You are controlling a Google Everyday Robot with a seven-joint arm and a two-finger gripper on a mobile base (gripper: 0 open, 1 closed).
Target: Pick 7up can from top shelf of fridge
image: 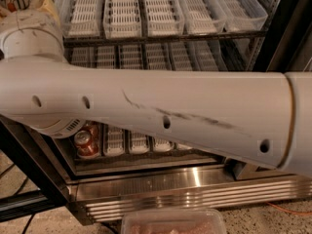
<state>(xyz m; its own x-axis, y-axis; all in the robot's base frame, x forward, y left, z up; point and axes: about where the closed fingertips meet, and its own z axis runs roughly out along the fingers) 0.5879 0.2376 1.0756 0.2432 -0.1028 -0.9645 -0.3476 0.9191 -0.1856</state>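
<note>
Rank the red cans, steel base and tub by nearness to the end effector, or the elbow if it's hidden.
End effector partly in view, top left; from there:
1. Red cans, below.
2. Steel base, lower.
3. Tub, bottom edge.

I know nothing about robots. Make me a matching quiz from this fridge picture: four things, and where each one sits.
Things:
1. arm
2. red cans
3. white trays
4. steel base

Places:
a. along the bottom of the fridge
b. lower left, just under the arm
c. across the middle of the picture
d. top of the picture

Pairs: 1-c, 2-b, 3-d, 4-a. The hand is partly in view at the top left.
</note>
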